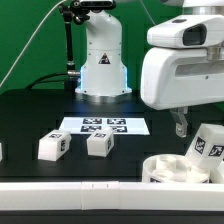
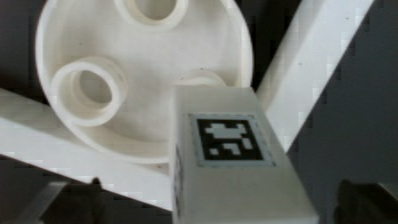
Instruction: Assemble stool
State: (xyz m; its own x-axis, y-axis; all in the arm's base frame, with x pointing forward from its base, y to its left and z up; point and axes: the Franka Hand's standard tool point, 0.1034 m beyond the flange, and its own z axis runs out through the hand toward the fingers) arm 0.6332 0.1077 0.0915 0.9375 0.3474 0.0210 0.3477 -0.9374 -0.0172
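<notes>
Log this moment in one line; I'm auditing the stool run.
leg tilted at seat | two other legs apart on table | gripper near tilted leg, grip unclear

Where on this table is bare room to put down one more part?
Bare table lies on the exterior view's left, beside the marker board. A free strip runs between the rail and the first leg and second leg. A gap separates the second leg from the seat. The exterior view's right is crowded: seat, third leg, gripper.
</notes>
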